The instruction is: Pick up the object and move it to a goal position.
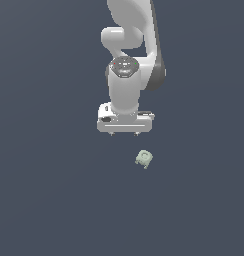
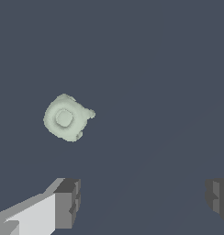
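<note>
Object (image 1: 144, 158) first: it is a tiny pale grey-green piece, blocky with a rounded top, and it lies alone on the flat dark grey-blue floor (image 1: 49, 200). In the exterior view it sits just below my pincer (image 1: 124, 134) and a little toward that view's right, near it but clearly apart. Small nubs stick out from its edges.

My wrist view shows the same object (image 2: 66, 117) from above: a rounded body with a raised square centre and 2 short nubs at its rim. It lies outside the gap between my fingers, closer to the pale one (image 2: 68, 202) than to the dark one (image 2: 219, 198).

My pincer (image 2: 143, 199) is spread wide, with bare floor (image 2: 169, 69) showing between the 2 fingertips, and it grips nothing. In the exterior view my white arm (image 1: 125, 90) comes down from the top edge, hand pointing downward, only the 2 small fingertips peeking beneath it.
</note>
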Controlling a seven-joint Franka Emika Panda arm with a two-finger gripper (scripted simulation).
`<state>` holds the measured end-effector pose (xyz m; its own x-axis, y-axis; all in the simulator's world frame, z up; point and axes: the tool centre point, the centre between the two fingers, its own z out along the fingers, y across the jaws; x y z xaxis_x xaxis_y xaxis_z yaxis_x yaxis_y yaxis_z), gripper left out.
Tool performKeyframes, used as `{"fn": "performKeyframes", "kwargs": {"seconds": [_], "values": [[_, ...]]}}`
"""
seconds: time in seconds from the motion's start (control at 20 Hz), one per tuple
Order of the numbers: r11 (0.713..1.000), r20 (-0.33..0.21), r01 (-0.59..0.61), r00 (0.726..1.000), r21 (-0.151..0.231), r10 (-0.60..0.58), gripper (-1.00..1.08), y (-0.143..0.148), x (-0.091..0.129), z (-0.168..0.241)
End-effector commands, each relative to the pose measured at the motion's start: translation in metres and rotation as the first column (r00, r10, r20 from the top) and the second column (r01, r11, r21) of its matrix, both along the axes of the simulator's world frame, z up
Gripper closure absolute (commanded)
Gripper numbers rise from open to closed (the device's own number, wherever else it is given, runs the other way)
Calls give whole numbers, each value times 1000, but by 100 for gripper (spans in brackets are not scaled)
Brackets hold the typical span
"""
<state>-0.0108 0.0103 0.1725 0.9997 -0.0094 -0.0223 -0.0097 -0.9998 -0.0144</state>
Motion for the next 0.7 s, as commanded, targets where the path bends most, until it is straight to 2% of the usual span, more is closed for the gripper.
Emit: {"fn": "performKeyframes", "kwargs": {"seconds": [0.0, 0.4, 0.65], "values": [[1000, 0, 0, 1000, 0, 0, -92, 0, 0, 0], [999, -40, -20, 999, 26, 21, -92, 19, -10, -12], [999, -43, -22, 999, 28, 24, -92, 20, -11, -12]]}}
